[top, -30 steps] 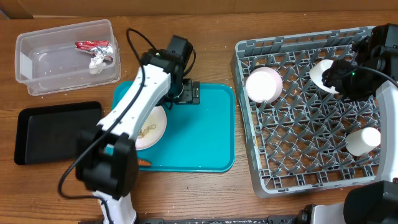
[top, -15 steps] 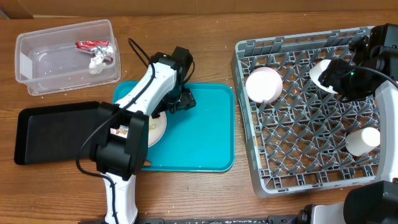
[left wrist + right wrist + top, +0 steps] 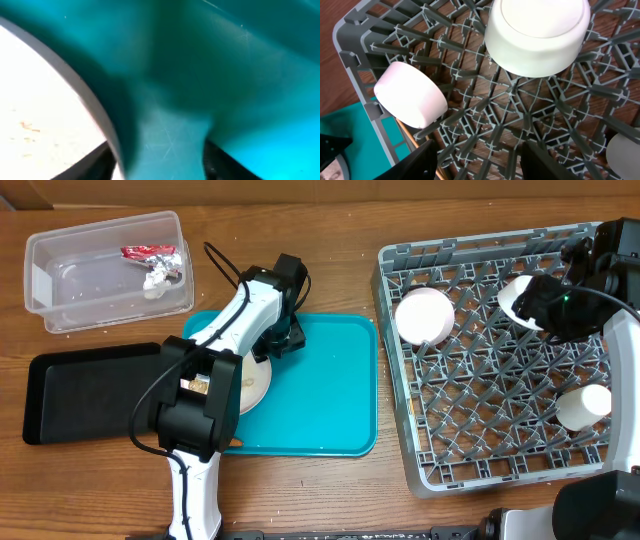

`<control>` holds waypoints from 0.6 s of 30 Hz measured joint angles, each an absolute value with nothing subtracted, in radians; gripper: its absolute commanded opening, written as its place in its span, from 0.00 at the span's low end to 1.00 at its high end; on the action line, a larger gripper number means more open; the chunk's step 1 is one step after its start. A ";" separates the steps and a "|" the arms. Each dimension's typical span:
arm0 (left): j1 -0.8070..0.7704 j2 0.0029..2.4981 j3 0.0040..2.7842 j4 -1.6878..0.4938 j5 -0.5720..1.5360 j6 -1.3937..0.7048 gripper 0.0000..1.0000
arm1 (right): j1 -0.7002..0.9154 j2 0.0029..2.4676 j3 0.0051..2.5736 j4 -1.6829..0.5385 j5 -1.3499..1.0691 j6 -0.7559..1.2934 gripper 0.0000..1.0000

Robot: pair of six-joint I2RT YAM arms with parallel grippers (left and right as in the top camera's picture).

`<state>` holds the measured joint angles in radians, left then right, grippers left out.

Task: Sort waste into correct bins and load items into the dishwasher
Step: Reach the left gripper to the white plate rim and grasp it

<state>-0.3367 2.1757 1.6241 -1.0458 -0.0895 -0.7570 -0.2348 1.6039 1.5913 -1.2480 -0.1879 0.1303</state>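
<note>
The left gripper (image 3: 282, 343) at the plate (image 3: 252, 380) rim, right gripper (image 3: 477, 162) over the rack (image 3: 500, 380).
Right jaws apart, empty; left jaws: cannot tell.

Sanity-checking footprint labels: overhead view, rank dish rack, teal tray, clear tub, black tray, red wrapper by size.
Dish rack
Teal tray
Then clear tub and black tray about alike (tray partly hidden)
Red wrapper smallest

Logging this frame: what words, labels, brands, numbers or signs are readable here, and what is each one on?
No text can be read in any view.
Red wrapper in the clear tub: any print is too small to read.
Small tan tag on the left arm: too small to read.
Dish rack, teal tray, black tray: no markings visible.
</note>
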 measured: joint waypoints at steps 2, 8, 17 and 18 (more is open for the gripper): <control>-0.337 2.177 1.624 -1.047 -0.092 -0.755 0.39 | -0.235 1.604 1.591 -1.248 -0.188 0.130 0.56; -0.337 2.178 1.624 -1.046 -0.078 -0.749 0.20 | -0.235 1.604 1.591 -1.247 -0.188 0.130 0.56; -0.341 2.178 1.633 -1.081 -0.054 -0.676 0.04 | -0.234 1.604 1.591 -1.248 -0.188 0.130 0.56; -0.341 2.178 1.634 -1.088 -0.055 -0.673 0.04 | -0.234 1.604 1.591 -1.248 -0.188 0.130 0.56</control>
<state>-0.3408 2.1780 1.6344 -1.0878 -0.0547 -0.6731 -0.2344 1.6039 1.5913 -1.2480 -0.1883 0.1303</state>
